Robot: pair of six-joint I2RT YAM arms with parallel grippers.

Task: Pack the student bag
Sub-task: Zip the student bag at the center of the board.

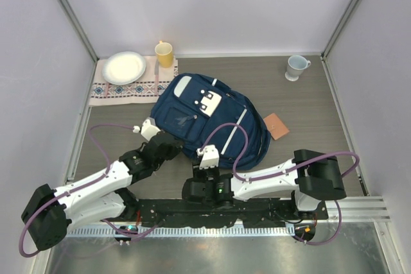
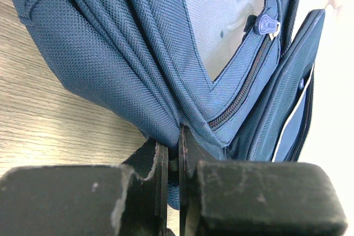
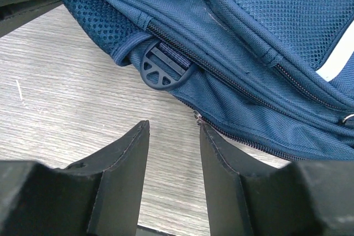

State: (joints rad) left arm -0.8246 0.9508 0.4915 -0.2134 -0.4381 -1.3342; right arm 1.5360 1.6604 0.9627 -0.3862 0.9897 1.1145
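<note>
The student bag (image 1: 209,119) is a navy-blue backpack lying flat mid-table, its white-flapped front pocket facing up. My left gripper (image 1: 169,147) is at the bag's near left edge. In the left wrist view the left gripper (image 2: 172,143) is shut on a fold of the bag's blue fabric (image 2: 138,64) beside a zipper. My right gripper (image 1: 207,162) is at the bag's near edge. In the right wrist view the right gripper (image 3: 173,128) is open over bare table. A small metal zipper pull (image 3: 196,115) sits just off its right fingertip, and nothing is between the jaws.
A white plate (image 1: 124,67) rests on a patterned placemat (image 1: 106,91) at the back left, with a yellow cup (image 1: 164,53) beside it. A pale mug (image 1: 296,67) stands back right. A small brown flat item (image 1: 277,126) lies right of the bag. A plastic strap ring (image 3: 160,67) hangs off the bag.
</note>
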